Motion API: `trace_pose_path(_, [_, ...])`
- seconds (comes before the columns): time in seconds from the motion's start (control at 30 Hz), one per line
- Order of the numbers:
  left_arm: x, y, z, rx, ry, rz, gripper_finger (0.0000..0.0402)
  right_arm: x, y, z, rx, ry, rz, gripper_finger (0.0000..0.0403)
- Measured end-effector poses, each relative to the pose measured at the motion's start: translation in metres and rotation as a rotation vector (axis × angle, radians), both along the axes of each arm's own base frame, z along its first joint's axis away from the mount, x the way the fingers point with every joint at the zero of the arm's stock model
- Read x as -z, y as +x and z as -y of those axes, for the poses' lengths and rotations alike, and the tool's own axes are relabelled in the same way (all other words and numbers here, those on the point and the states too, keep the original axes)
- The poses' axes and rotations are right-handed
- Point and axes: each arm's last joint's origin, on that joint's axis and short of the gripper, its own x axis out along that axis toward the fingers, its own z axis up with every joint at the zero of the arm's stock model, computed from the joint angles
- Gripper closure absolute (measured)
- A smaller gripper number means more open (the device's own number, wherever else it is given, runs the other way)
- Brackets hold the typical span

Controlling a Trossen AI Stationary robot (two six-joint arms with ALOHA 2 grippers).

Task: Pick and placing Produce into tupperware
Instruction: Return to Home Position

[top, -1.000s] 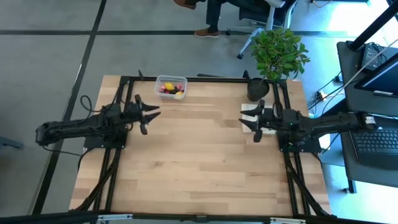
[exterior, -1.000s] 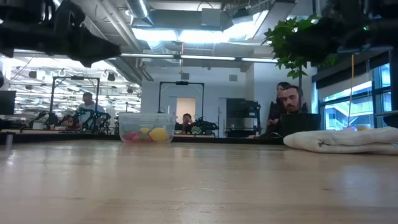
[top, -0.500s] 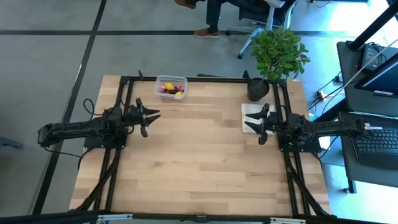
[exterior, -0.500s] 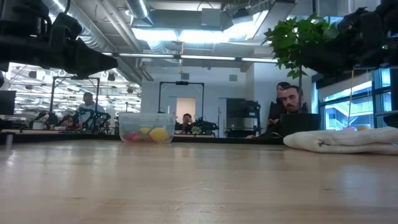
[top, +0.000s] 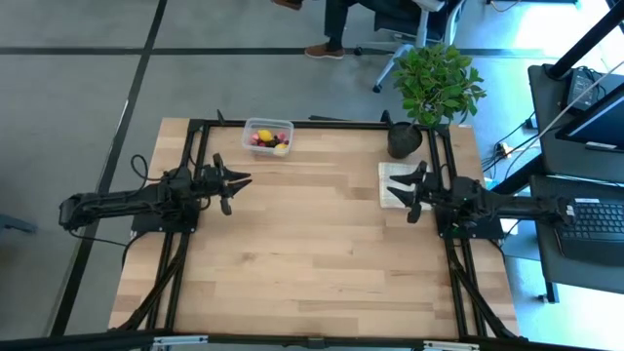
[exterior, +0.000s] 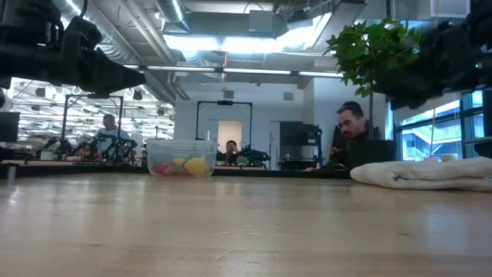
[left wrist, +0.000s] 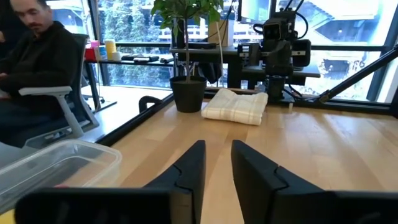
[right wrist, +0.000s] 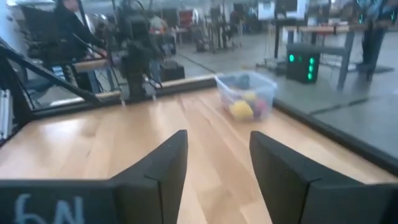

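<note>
Over on the left side of the desk (top: 312, 253), the left gripper (top: 234, 180) hangs above the wood with its two fingers slightly apart and nothing between them, pointing toward the middle of the desk.

Just beyond it, at the far edge and a little left of centre, sits the tub (top: 267, 136). It is a small clear plastic box with rounded corners and see-through walls, standing upright with no lid on. The toy fruits (top: 265, 139) lie in a small heap on its bottom. A yellow lemon-like piece (exterior: 195, 165) rests against the right wall, with pink and red berries beside it and one or two dark ones among them. None of the fruit lies out on the bare wood; all that I can see is inside the tub.

The middle of the desk is plain pale planks.

Farther right, a folded white cloth (left wrist: 235, 107) lies near the right edge. A black pot (top: 404, 142) holding a leafy green plant (top: 437, 80) stands just behind it at the far corner. The right gripper (top: 402, 192) hovers over the cloth, partly open and holding nothing, pointing toward the middle of the desk.

Beyond the far edge, a person (exterior: 354, 131) sits in an office chair.
</note>
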Motion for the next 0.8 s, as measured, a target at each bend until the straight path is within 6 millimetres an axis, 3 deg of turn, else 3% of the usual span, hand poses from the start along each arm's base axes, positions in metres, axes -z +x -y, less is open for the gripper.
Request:
trace_pose_path(0.27, [0.0000,0.0000,0.0000,0.000,0.001,0.000,0.0343,-0.0028,-0.0105,0.0000,0.003,0.033,0.064,0.0226])
trace_pose_path(0.8, [-0.0001,0.0000,0.0000,0.000,0.002,0.000,0.0368,-0.0026,-0.0105,-0.0034,-0.072,0.106,0.041,0.0226])
